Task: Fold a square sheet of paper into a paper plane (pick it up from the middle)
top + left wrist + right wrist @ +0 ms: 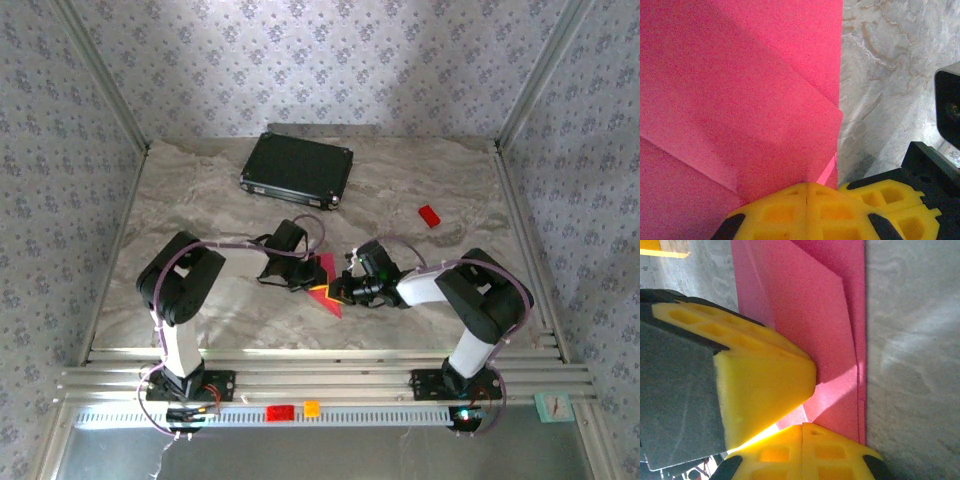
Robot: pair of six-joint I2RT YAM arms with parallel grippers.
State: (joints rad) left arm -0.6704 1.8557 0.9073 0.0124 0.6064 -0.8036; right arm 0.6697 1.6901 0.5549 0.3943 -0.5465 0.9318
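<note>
The square sheet of paper is magenta-pink and lies on the table, folded into overlapping layers with a point toward the near edge. Its stacked flaps and creases show close up in the left wrist view and in the right wrist view. My left gripper is shut, its yellow tips resting on the paper's left part. My right gripper is shut too, its tips down on the paper's right side. The two grippers sit close together, and the left one's yellow finger appears in the right wrist view.
A black case lies at the back of the marble table. A small red block lies at the right rear. A red piece and an orange cube rest on the front rail. Patterned walls stand on three sides.
</note>
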